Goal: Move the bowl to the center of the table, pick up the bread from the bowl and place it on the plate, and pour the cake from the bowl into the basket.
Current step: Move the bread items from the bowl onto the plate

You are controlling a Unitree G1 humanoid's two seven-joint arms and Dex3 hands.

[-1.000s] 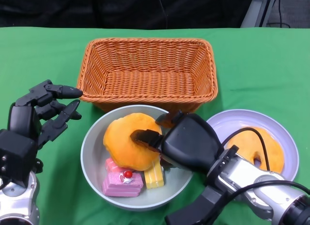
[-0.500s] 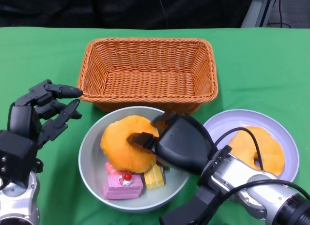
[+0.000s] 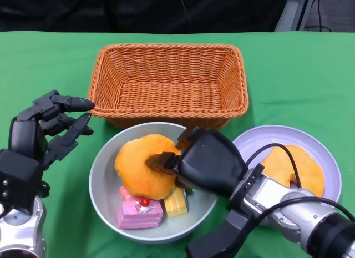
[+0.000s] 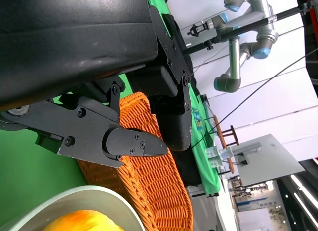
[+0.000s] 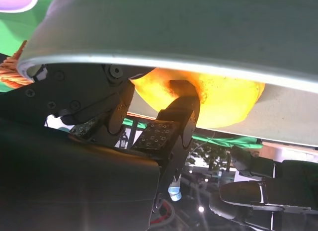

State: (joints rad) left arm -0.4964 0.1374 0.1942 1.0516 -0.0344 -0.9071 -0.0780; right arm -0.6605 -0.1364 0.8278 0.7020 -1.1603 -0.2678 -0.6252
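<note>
Bread grasped, nothing poured yet.
Your right hand [image 3: 191, 161] pinched the bread [image 3: 141, 165] in the centre-frame bowl [image 3: 102, 177]; left hand [image 3: 41, 137] hung open, empty.

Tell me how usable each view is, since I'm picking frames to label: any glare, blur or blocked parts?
Head view: even light, sharp, but the right hand hides part of the bread and bowl. Right wrist view: the hand is dark and close, the bowl's underside fills the upper half. Left wrist view: turned on its side, left hand large and dark, bright background behind the basket.
</note>
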